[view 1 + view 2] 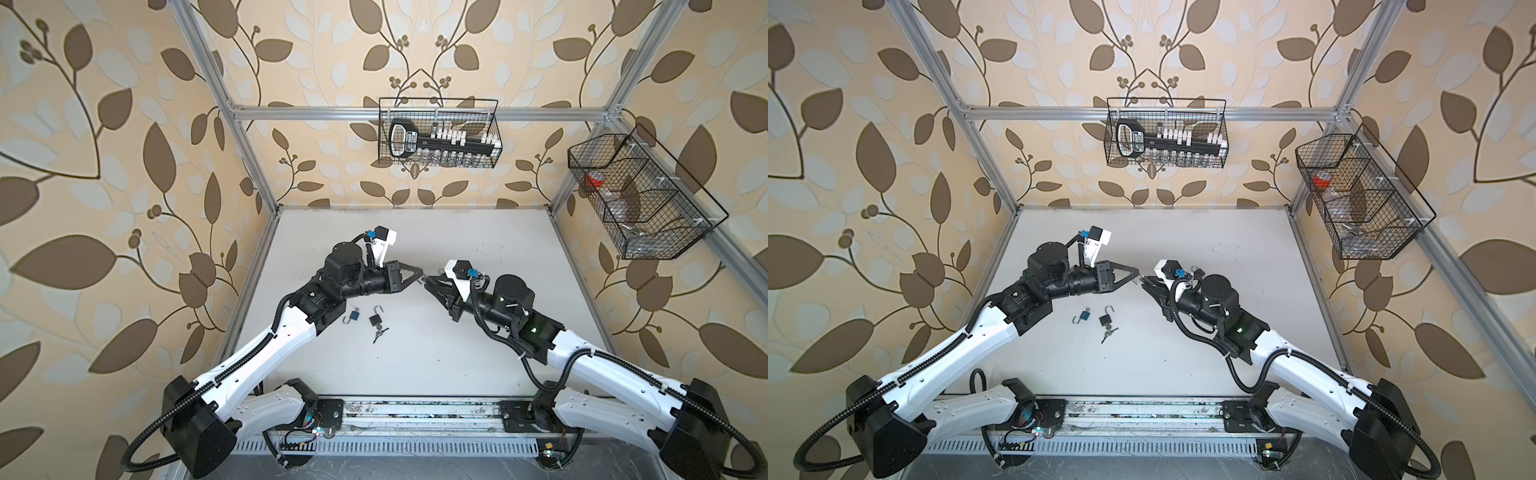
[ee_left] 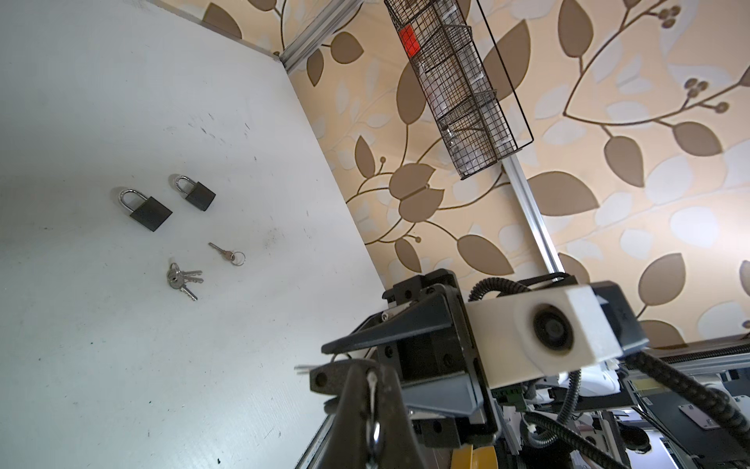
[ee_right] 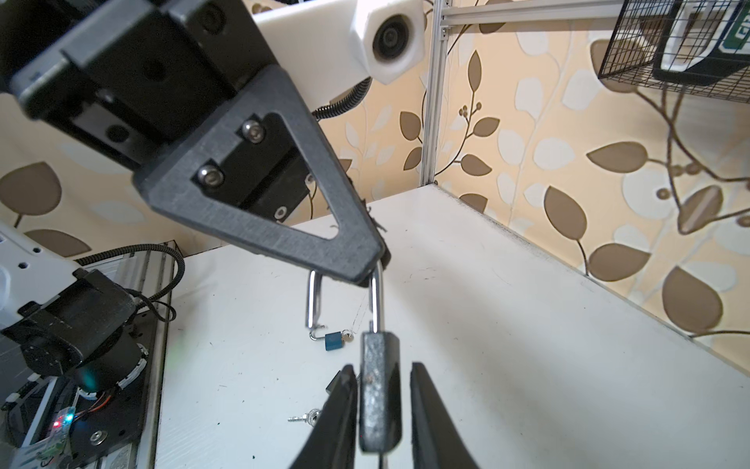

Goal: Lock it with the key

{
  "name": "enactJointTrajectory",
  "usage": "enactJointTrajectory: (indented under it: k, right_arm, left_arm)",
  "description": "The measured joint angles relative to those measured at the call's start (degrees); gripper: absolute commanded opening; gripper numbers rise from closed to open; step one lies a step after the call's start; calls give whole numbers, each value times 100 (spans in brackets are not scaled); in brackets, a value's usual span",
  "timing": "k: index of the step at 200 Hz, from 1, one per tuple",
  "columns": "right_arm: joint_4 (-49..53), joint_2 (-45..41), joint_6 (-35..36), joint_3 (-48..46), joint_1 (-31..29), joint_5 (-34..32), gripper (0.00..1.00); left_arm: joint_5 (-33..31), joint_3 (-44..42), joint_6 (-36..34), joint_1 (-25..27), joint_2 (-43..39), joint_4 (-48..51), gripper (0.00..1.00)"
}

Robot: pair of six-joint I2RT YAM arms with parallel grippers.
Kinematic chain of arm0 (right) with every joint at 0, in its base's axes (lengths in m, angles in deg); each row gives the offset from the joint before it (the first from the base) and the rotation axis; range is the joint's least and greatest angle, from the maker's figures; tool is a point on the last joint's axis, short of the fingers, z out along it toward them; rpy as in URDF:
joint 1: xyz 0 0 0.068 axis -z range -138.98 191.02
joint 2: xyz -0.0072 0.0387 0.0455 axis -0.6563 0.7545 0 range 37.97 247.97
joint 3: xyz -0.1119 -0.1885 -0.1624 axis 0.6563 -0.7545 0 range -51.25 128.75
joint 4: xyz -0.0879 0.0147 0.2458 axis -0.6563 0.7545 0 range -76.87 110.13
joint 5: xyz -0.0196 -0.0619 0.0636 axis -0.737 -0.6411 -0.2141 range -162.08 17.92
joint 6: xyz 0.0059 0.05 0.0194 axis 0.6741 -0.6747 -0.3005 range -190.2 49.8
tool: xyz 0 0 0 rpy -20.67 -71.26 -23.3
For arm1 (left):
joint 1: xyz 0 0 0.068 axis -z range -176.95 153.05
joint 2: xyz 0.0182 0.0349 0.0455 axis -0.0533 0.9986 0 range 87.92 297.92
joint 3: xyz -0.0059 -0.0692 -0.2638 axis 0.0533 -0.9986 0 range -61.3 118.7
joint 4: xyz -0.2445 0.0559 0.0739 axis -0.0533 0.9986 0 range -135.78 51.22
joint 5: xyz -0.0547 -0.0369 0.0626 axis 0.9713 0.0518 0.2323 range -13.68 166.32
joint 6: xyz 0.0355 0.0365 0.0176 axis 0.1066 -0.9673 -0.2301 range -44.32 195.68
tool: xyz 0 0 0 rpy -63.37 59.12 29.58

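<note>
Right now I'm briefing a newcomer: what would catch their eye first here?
Above mid-table the left gripper pinches the open shackle of a dark padlock, whose body sits between the right gripper's open jaws. Nearby, a blue padlock lies open on the table.

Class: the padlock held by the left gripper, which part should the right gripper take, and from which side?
Probably its dark body, from the end opposite the shackle, one finger on each flat face. The left gripper occupies the shackle end, and the body is slim with parallel sides.
</note>
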Motion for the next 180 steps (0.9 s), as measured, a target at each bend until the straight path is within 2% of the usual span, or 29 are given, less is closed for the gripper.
enactJointTrajectory:
  k: [24, 75, 139, 180]
  right_arm:
    - [50, 0, -72, 35, -4, 31, 0]
    - [426, 2, -457, 186, -7, 131, 0]
    - [566, -160, -782, 227, -13, 92, 0]
    - [1027, -61, -896, 560, 11, 343, 0]
  left_arm:
    - [-52, 0, -2, 0, -39, 9, 0]
    - [-181, 57, -50, 2, -52, 240, 0]
    - [-52, 264, -192, 7, 63, 339, 0]
    - [-107, 264, -378, 2, -7, 380, 0]
